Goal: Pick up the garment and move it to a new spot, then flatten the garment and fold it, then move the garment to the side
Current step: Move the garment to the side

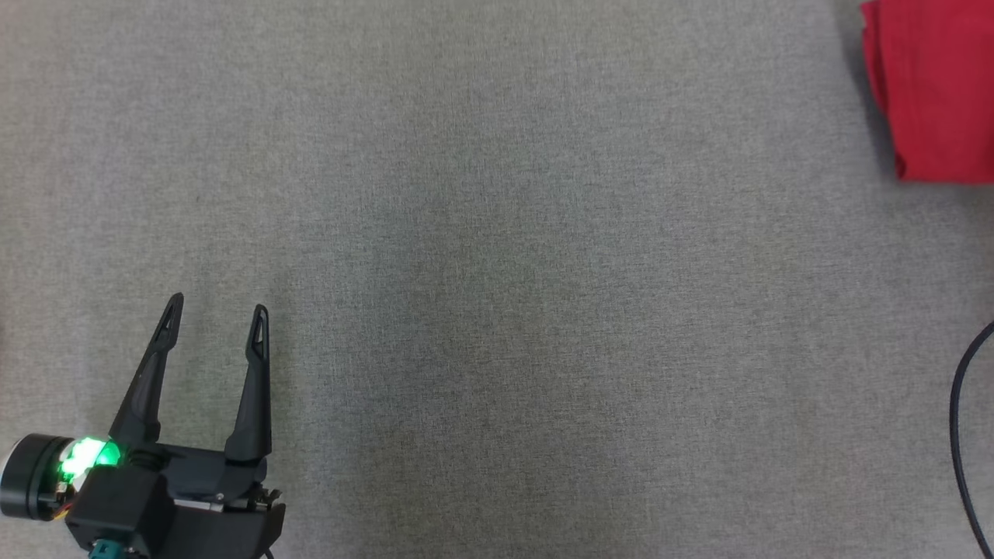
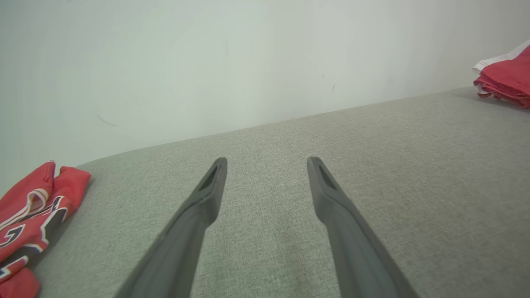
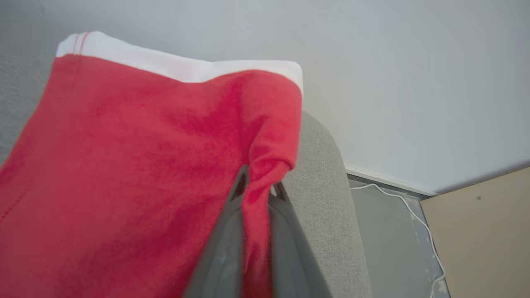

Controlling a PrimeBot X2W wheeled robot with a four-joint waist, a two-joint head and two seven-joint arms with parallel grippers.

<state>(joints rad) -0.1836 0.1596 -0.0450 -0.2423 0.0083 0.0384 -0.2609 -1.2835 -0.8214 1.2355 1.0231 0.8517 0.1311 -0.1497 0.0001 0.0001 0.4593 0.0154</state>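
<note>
The garment is red with a white band and lies folded at the far right of the grey table. In the right wrist view my right gripper is shut on a bunched edge of the garment, close to the table's rounded corner. The garment also shows as a layered stack at the right edge of the left wrist view. My left gripper stands open at the lower left of the head view, low over bare cloth. Nothing lies between the left gripper's fingers.
A second red jersey with white and dark lettering lies crumpled at the table's left end. A pale wall runs behind the table. A black cable curves in at the right. Past the table corner a white cord lies on the floor.
</note>
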